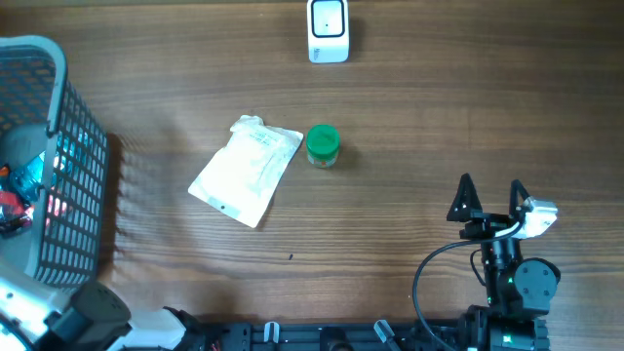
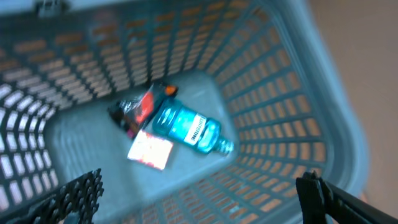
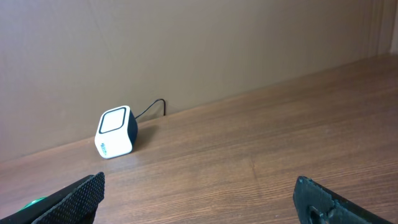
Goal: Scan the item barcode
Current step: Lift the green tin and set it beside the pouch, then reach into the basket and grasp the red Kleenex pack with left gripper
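Observation:
The white barcode scanner point(image 1: 328, 29) stands at the table's far edge, also in the right wrist view point(image 3: 115, 132). A white pouch point(image 1: 246, 170) lies flat mid-table with a green-lidded jar point(image 1: 323, 145) beside it. My right gripper point(image 1: 490, 185) hovers open and empty near the front right, its jaws spread wide point(image 3: 199, 199) over bare wood. My left gripper point(image 2: 199, 205) hangs open above the basket point(image 2: 280, 81), holding nothing. Below it lie a blue bottle point(image 2: 186, 127), a red and black packet point(image 2: 140, 109) and a white and pink card point(image 2: 150, 149).
The grey mesh basket point(image 1: 68, 175) fills the table's left side, and its tall walls surround the items inside. The scanner's cable point(image 3: 152, 106) runs back to the wall. A sliver of the green lid point(image 3: 34, 202) shows at the right wrist view's lower left.

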You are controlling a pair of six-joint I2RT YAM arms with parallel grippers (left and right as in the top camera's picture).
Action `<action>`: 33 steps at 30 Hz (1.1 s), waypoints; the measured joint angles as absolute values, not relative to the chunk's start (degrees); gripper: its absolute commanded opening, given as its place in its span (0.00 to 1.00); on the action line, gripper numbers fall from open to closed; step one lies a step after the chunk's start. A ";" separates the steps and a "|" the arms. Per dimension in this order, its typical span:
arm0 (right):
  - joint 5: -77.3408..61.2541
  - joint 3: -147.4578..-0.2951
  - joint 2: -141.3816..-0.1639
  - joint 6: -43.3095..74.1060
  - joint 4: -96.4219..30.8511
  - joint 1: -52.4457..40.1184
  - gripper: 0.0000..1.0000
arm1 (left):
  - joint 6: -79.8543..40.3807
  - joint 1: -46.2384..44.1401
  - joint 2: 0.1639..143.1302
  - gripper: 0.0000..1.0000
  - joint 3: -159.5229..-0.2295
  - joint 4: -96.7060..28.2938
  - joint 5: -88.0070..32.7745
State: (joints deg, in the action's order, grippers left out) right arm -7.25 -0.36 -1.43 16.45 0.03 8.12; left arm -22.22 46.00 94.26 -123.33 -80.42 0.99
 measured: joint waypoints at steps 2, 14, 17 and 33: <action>-7.27 -0.36 -1.43 16.45 0.03 8.12 1.00 | -23.42 46.35 97.12 1.00 -123.11 -81.80 1.23; -7.25 -0.36 -1.43 16.45 0.03 8.12 1.00 | -18.90 46.28 102.98 1.00 -86.89 -59.68 2.83; -7.25 -0.36 -1.43 16.43 0.01 8.12 1.00 | -17.32 46.30 102.98 1.00 -81.10 -54.30 3.62; -7.25 -0.36 -1.43 16.45 0.01 8.12 1.00 | -4.75 46.30 103.11 1.00 -73.65 -42.28 4.05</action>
